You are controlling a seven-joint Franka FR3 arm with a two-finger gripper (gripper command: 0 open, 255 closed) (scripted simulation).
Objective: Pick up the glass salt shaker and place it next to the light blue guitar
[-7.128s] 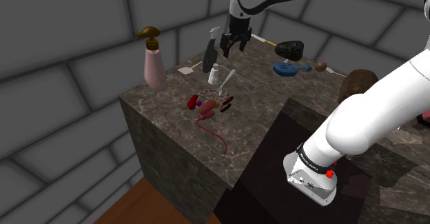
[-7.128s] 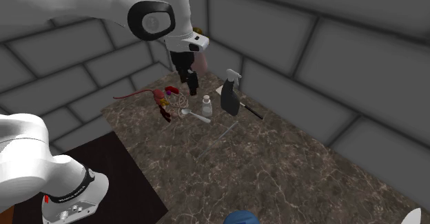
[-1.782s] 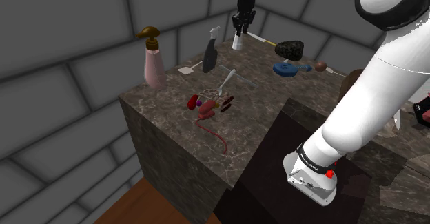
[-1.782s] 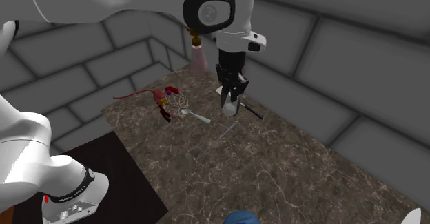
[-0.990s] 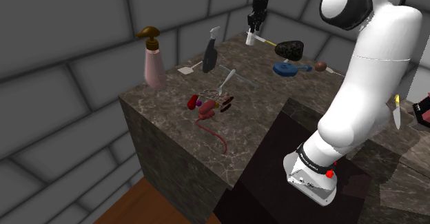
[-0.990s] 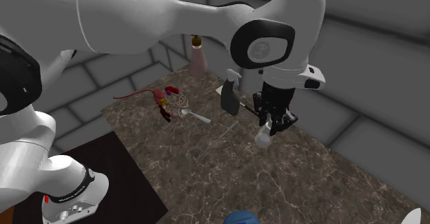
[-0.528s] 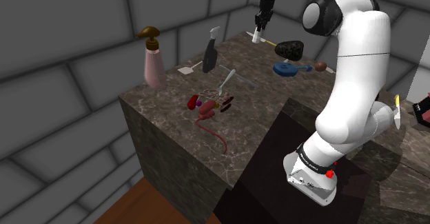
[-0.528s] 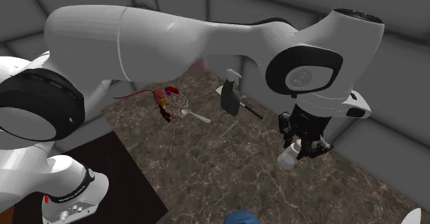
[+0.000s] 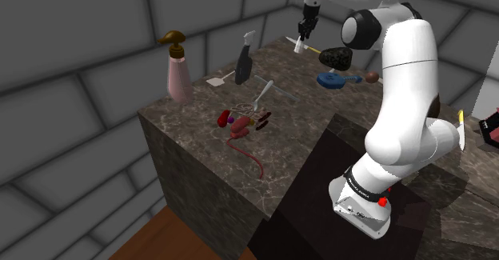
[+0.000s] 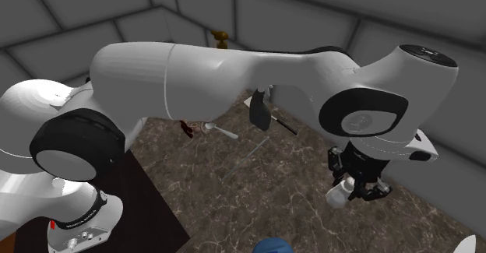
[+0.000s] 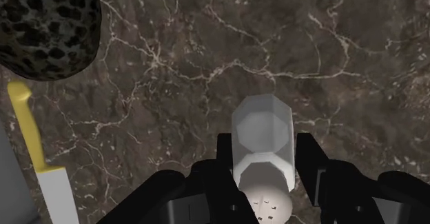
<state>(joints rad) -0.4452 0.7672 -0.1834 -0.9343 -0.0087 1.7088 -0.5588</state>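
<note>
Shaker (image 11: 264, 143) clasped by jaws, cap (image 11: 270, 200) partly cropped

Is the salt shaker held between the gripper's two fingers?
Yes, in the wrist view the gripper clasps the salt shaker from both sides.

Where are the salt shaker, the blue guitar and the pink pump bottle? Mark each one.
salt shaker (image 11: 264, 150), wrist view, on its faceted body.
blue guitar (image 9: 328, 80), shoulder view, on its round body.
pink pump bottle (image 9: 179, 78), shoulder view, on its pink belly.
</note>
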